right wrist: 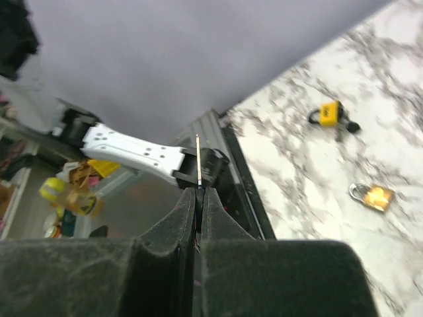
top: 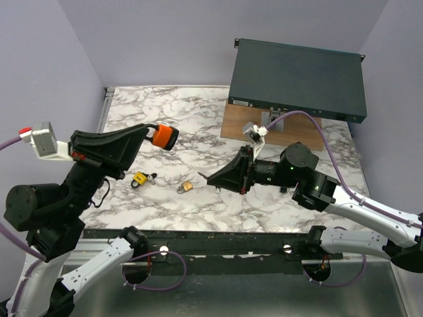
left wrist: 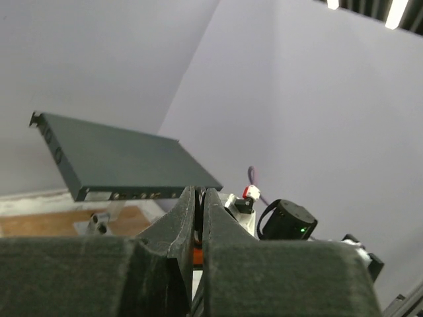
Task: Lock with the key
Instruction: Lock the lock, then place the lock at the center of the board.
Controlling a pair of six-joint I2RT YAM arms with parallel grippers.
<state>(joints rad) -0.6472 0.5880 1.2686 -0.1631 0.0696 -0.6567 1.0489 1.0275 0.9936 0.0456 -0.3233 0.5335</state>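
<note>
Lavender walls [top: 165, 39] enclose the white marble table [top: 198, 112]

There are one yellow padlock [top: 140, 178], one brass padlock [top: 186, 187], one orange object [top: 163, 136], one dark box [top: 297, 79], one wooden board [top: 236, 127].

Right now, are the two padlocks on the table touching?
Apart. The right wrist view shows bare marble between the yellow padlock and the brass padlock.

I'm looking at a white marble-pattern counter [top: 165, 112] veined in grey. Near its middle lies a small brass-gold padlock with a silver shackle [top: 186, 187]. Left of that is a small yellow plastic piece with black fittings [top: 139, 178].

Far right, a dark blue-grey flat metal box [top: 297, 79] rests on a stand above a brown wooden board [top: 231, 129].

An orange-and-black cylinder [top: 163, 137] shows at left.

Between the black jaws of the right gripper [right wrist: 198, 190] I see a thin silver metal key [right wrist: 197, 158].

The pale lilac walls [top: 198, 39] are plain.
</note>
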